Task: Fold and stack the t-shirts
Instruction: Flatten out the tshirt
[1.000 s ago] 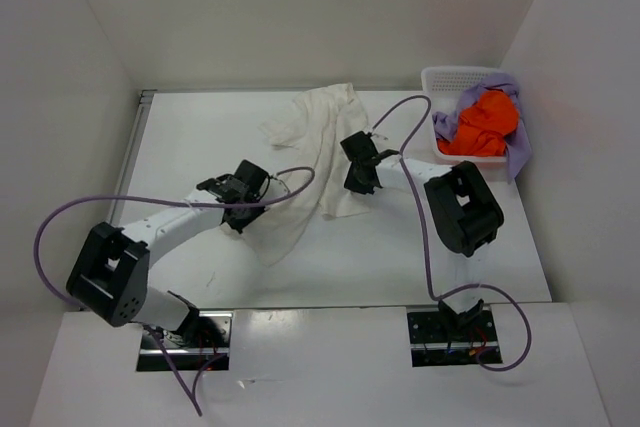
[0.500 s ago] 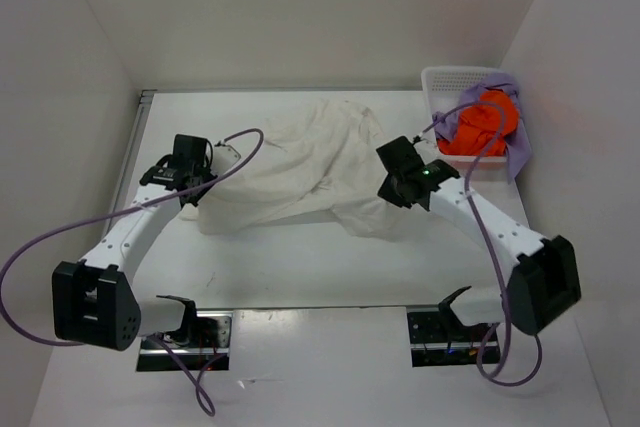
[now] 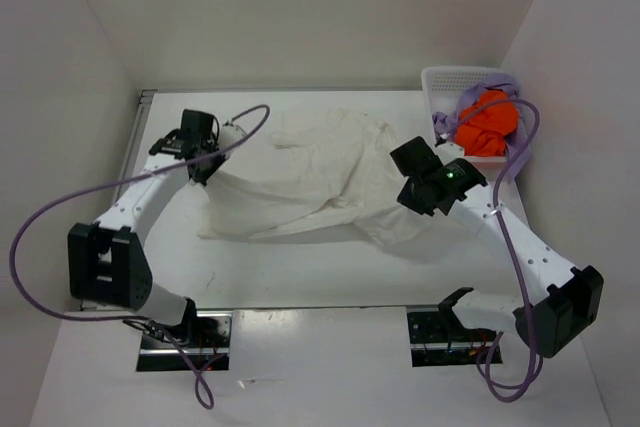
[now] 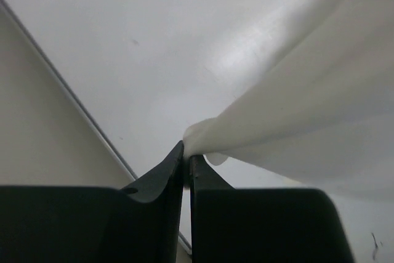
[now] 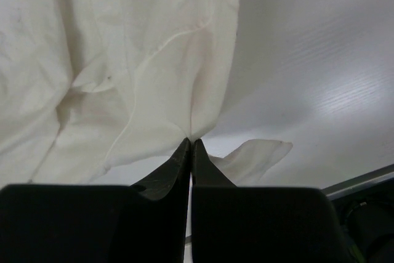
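The cream-white t-shirt (image 3: 310, 182) hangs stretched between my two grippers over the middle of the table. My left gripper (image 3: 207, 165) at the far left is shut on one edge of the cream-white t-shirt (image 4: 295, 109); the left gripper (image 4: 186, 153) pinches a small fold. My right gripper (image 3: 412, 192) is shut on the opposite edge, and the right gripper (image 5: 191, 141) holds a pleat of the cream-white t-shirt (image 5: 123, 60). The orange t-shirt (image 3: 485, 122) and the lavender t-shirt (image 3: 517, 152) lie bunched in the basket.
A white perforated basket (image 3: 447, 78) stands at the back right corner against the right wall. White walls close in the table (image 3: 300, 267) on the left, back and right. Purple cables loop from both arms.
Both grippers have moved apart, the left to the far left and the right toward the right, pulling the cream-white t-shirt from a crumpled heap into a wide spread.
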